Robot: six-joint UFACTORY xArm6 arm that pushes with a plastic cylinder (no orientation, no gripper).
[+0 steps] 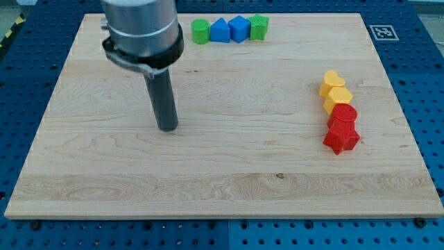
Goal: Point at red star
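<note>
Resting on the wooden surface (229,187) left of centre, your end effector, my tip (167,128), holds nothing; the small red plastic star (340,139), far right beside a red block (343,114), looks light, rigid, easily nudged.

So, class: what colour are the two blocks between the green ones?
Blue, clearest in the camera view, its only view.

**Blocks and board away from the job**

A wooden surface (222,173) lies on a blue pegboard (430,83). Along its top edge sits a touching row: green block (200,31), blue block (220,30), blue cube (239,28), green block (259,26). At the view's right, two yellow blocks (331,83) (338,98) touch, with a red round block (344,114) just below. A printed marker (383,32) occupies the top right corner.
</note>
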